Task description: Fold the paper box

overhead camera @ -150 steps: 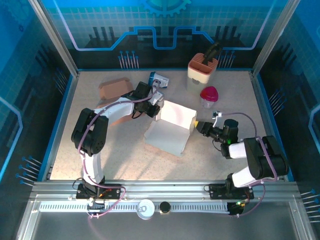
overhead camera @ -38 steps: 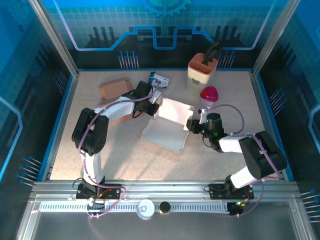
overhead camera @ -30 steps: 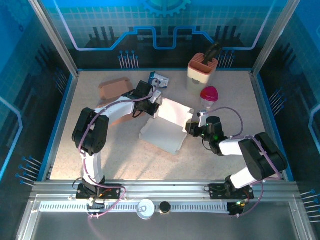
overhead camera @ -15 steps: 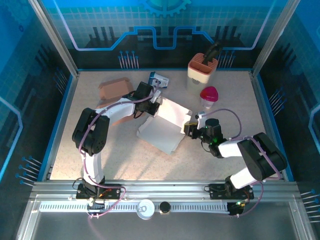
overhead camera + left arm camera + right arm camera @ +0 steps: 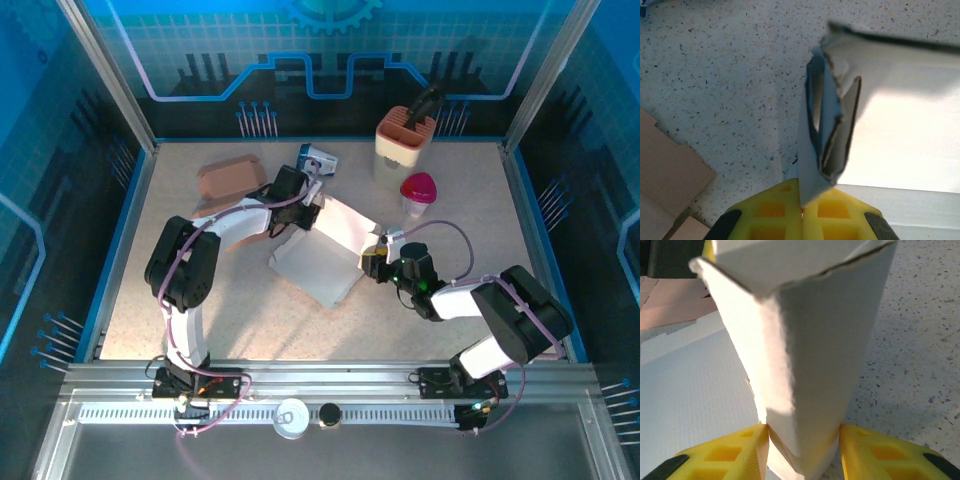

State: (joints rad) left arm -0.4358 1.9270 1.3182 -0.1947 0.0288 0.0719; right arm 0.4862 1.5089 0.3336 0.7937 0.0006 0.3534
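Observation:
The white paper box (image 5: 318,262) lies partly flattened in the middle of the table. My left gripper (image 5: 305,213) is at its far corner, shut on a thin bluish-white flap (image 5: 827,130) that sticks up from between the yellow fingers (image 5: 775,210). My right gripper (image 5: 372,262) is at the box's right side. Its yellow fingers (image 5: 730,452) press both faces of a folded upright wall of the box (image 5: 805,340). The box's flat panel (image 5: 695,385) spreads to the left of that wall.
Flat brown cardboard (image 5: 228,178) lies at the back left, just behind the left arm. A small blue-and-white carton (image 5: 318,159), a cream holder (image 5: 404,143) and a pink-lidded cup (image 5: 418,193) stand at the back. Speckled tabletop (image 5: 250,310) lies open in front.
My right gripper has moved left, pushing the box's right wall in, and the box has swung leftward. My left gripper stays shut on the flap.

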